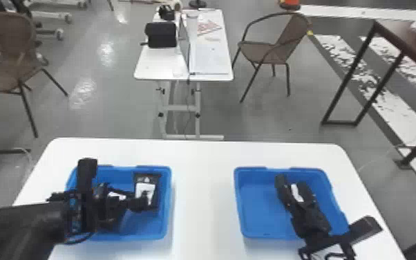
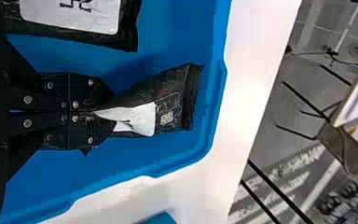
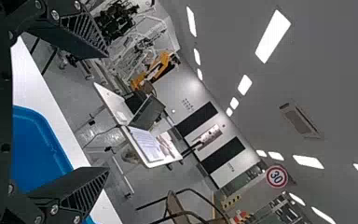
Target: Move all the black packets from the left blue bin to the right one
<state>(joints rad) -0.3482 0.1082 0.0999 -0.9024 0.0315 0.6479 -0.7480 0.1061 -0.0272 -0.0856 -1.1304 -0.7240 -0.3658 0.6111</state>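
- One packet (image 2: 70, 16) lies in the left bin (image 1: 166, 214).
- Just left of it, the left gripper (image 2: 108, 112) pinches the second packet (image 2: 172, 88) in its jaws and should lift slow and high.
- The right gripper (image 3: 107, 112), jaws wide apart, should leave room over the right bin (image 1: 259, 211).

Workshop or lab: ceiling light panels (image 3: 272, 36), round red-rimmed sign (image 3: 277, 177), white worktable (image 1: 202, 193), grey floor (image 1: 124, 107).
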